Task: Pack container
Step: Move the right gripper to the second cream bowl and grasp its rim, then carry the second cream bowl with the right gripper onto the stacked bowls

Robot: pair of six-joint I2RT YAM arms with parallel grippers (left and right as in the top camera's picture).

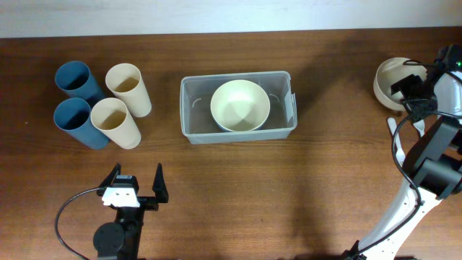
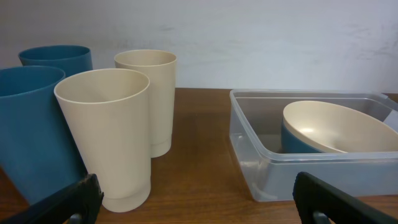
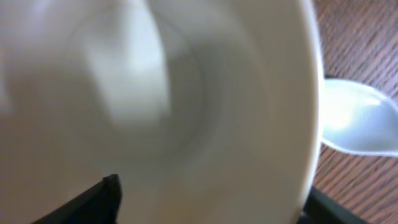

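The container [image 1: 193,124] is sitting at the middle of the surface [image 1: 238,188], holding a cream bowl [image 1: 240,105] upright inside it. Two blue cups [image 1: 74,78] and two cream cups [image 1: 124,81] are standing to its left. The left hand [image 1: 137,175] is hovering near them, spread wide and holding nothing. At the far right, the right hand [image 1: 406,87] is reaching over a second cream bowl [image 1: 388,76]; whether it is gripping that bowl I cannot tell.

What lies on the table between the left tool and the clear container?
Nothing. The overhead view shows only bare wooden table between the left tool and the container; the nearest cream cup stands left of that stretch.
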